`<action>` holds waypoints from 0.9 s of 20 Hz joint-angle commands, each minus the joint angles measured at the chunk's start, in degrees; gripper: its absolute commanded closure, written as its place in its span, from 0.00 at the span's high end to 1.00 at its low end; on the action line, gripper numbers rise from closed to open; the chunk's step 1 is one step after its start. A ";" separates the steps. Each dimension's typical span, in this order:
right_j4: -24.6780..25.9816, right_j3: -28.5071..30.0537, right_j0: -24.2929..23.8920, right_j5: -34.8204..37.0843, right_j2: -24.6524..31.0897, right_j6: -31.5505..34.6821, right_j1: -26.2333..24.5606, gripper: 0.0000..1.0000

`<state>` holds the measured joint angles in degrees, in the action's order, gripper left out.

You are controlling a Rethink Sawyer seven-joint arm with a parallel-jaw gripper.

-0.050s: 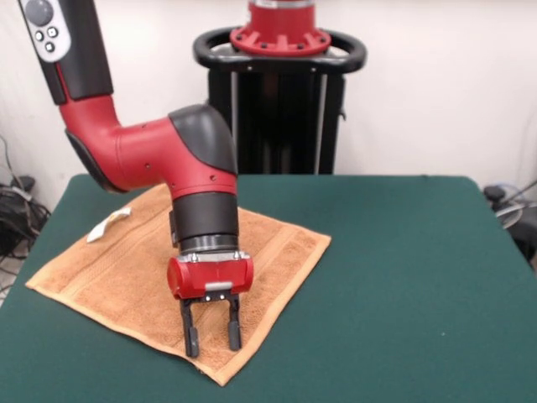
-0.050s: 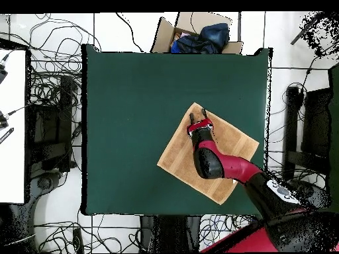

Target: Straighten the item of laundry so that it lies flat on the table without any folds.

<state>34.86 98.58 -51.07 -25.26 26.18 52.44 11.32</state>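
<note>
lying spread open on the large dark green felt-topped table (image 1: 403, 277), the light orange-tan terry-cloth towel (image 1: 126, 277) sits turned like a diamond toward one side edge, with no fold that i can see. a small white tag (image 1: 109, 223) juts from its far edge onto the felt. the red and black arm's gripper (image 1: 213, 338) points down over the towel's near corner, its two black fingers (image 1: 192, 333) parted with an empty gap between them, tips at or just above the cloth. beyond the table's far edge in the overhead view stands an open cardboard box (image 2: 198, 34) with dark blue cloth inside.
</note>
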 commanded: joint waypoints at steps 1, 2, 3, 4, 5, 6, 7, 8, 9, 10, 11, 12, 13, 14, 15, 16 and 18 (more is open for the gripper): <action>0.04 -9.39 0.23 6.40 -0.48 12.11 -5.75 1.00; -0.55 -8.88 0.44 6.92 -0.82 11.99 -5.24 1.00; -0.56 -8.54 0.35 7.24 -0.75 11.95 -5.02 1.00; -0.93 -8.05 0.45 7.66 -1.12 11.85 -4.57 1.00; -1.15 -7.71 0.48 7.97 -1.20 11.84 -4.29 1.00; -1.19 -7.22 0.20 8.36 -1.08 11.89 -4.02 1.00; -1.16 -6.97 0.01 8.69 -0.84 11.90 -3.87 1.00; -1.14 -7.02 -0.11 9.04 -0.57 11.85 -3.86 1.00; -1.06 -7.09 -0.18 9.18 -0.48 11.79 -3.90 1.00; -0.96 -6.86 -0.30 9.13 -0.38 11.83 -3.71 1.00; -0.99 -6.73 -0.38 9.26 -0.33 11.83 -3.56 1.00; -1.26 -5.99 -0.44 9.47 -0.30 11.99 -3.09 1.00; -1.45 -5.86 -0.45 10.01 -0.31 11.89 -3.01 1.00; -1.93 -6.21 -0.20 11.21 -0.66 11.51 -3.58 1.00; -2.46 -6.51 0.10 12.64 -1.10 10.97 -3.83 1.00; -3.73 -6.79 0.89 16.26 -2.18 9.60 -4.01 1.00; -3.52 -6.45 0.44 18.78 -1.64 8.50 -3.93 1.00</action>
<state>34.82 98.56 -51.12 -24.48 26.29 52.44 11.52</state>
